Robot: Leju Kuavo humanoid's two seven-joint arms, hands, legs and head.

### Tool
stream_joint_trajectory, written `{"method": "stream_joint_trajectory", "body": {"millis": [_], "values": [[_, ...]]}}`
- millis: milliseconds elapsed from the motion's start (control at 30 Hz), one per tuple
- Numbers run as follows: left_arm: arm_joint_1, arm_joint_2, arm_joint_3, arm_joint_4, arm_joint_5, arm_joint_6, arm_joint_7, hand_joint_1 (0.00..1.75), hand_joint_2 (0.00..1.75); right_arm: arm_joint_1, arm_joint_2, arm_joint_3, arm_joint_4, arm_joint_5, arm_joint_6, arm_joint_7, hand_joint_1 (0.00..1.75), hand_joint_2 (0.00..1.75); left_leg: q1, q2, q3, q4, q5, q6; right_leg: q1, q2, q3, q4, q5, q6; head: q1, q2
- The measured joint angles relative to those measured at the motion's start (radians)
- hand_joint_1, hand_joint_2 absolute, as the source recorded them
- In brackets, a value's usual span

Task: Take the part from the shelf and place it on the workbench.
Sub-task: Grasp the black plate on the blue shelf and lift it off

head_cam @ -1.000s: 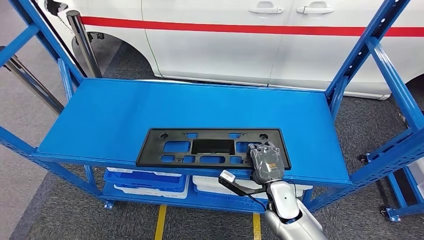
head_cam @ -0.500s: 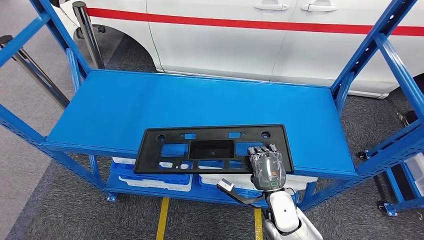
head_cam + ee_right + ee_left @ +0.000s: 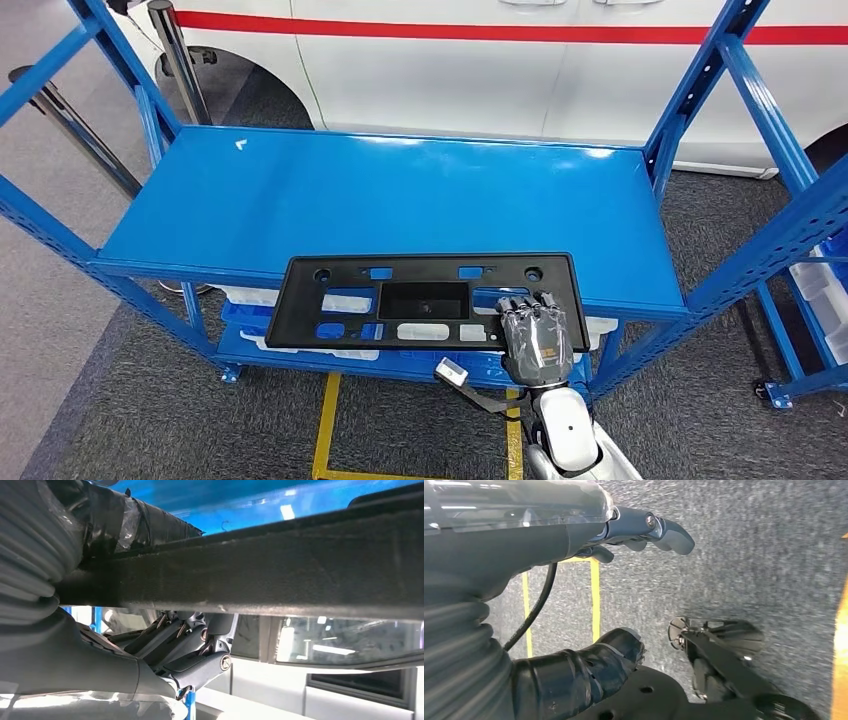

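One black part (image 3: 425, 300), long axis running along the shelf (image 3: 400, 205) front and overhanging its edge, is what I see my right robot hand (image 3: 540, 340) clamping; my left robot hand (image 3: 644, 527) holds nothing, fingers apart.

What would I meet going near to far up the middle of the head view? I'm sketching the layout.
Yellow floor tape → right hand gripping the black part → bare blue shelf top → white car with a red stripe.
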Motion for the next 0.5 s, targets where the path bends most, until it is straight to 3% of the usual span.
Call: {"method": "stream_joint_trajectory", "body": {"millis": [67, 133, 200, 233, 267, 333, 367, 400, 433, 500], "values": [[-0.002, 0.000, 0.000, 0.000, -0.003, -0.001, 0.002, 0.00, 1.75, 0.004, 0.005, -0.004, -0.008, -0.002, -0.001, 0.000, 1.69, 1.75, -0.005, -0.001, 0.096, -0.140, 0.007, 0.011, 0.002, 0.000, -0.014, 0.005, 0.013, 0.008, 0.000, 0.000], [-0.004, -0.001, 0.000, 0.000, -0.004, -0.003, 0.004, 0.00, 1.75, 0.006, 0.012, -0.009, -0.013, -0.007, -0.001, 0.000, 1.69, 1.75, -0.012, -0.002, 0.127, -0.203, -0.005, 0.018, 0.000, -0.001, -0.019, 0.003, 0.028, 0.020, 0.000, 0.000], [-0.004, -0.003, 0.000, 0.000, -0.005, -0.005, 0.005, 0.00, 1.75, 0.008, 0.017, -0.015, -0.017, -0.019, -0.001, -0.002, 1.69, 1.75, -0.011, 0.002, 0.120, -0.215, 0.012, 0.027, -0.001, 0.000, -0.022, 0.002, 0.033, 0.033, 0.001, 0.000], [-0.005, -0.005, 0.000, 0.000, -0.006, -0.006, 0.006, 0.00, 1.75, 0.009, 0.019, -0.017, -0.019, -0.027, -0.001, -0.006, 1.69, 1.75, -0.008, 0.004, 0.114, -0.220, 0.024, 0.035, -0.002, 0.002, -0.028, 0.016, 0.012, 0.038, 0.001, 0.000], [-0.005, -0.006, 0.000, 0.000, -0.008, -0.007, 0.007, 0.00, 1.75, 0.010, 0.020, -0.020, -0.019, -0.037, 0.000, -0.011, 1.69, 1.75, -0.006, 0.007, 0.104, -0.224, 0.038, 0.042, -0.003, 0.003, -0.039, 0.049, -0.029, 0.042, 0.002, 0.000], [-0.006, -0.007, 0.000, 0.000, -0.012, -0.007, 0.010, 0.00, 1.75, 0.012, 0.021, -0.023, -0.019, -0.054, 0.000, -0.023, 1.69, 1.75, -0.006, 0.010, 0.075, -0.221, 0.061, 0.050, -0.008, 0.004, -0.070, 0.168, -0.134, 0.049, 0.002, 0.000], [-0.006, -0.008, 0.000, 0.000, -0.014, -0.007, 0.010, 0.00, 1.75, 0.013, 0.021, -0.023, -0.019, -0.061, 0.001, -0.028, 1.69, 1.75, -0.006, 0.010, 0.058, -0.217, 0.071, 0.050, -0.010, 0.004, -0.081, 0.231, -0.166, 0.053, 0.002, 0.000], [-0.006, -0.009, 0.000, 0.000, -0.014, -0.007, 0.011, 0.00, 1.75, 0.015, 0.021, -0.023, -0.019, -0.066, 0.001, -0.031, 1.69, 1.75, -0.006, 0.011, 0.041, -0.212, 0.079, 0.048, -0.012, 0.004, -0.083, 0.274, -0.170, 0.056, 0.002, 0.000], [-0.006, -0.009, 0.000, 0.000, -0.014, -0.007, 0.011, 0.00, 1.75, 0.016, 0.021, -0.023, -0.019, -0.070, 0.001, -0.033, 1.69, 1.75, -0.006, 0.011, 0.024, -0.205, 0.087, 0.046, -0.014, 0.004, -0.070, 0.285, -0.152, 0.058, 0.002, 0.000], [-0.007, -0.011, 0.000, 0.000, -0.016, -0.009, 0.012, 0.00, 1.75, 0.016, 0.023, -0.024, -0.019, -0.095, 0.003, -0.048, 1.69, 1.75, -0.005, 0.010, -0.007, -0.189, 0.100, 0.039, -0.018, 0.004, 0.005, 0.213, -0.098, 0.060, 0.002, 0.000]]}}
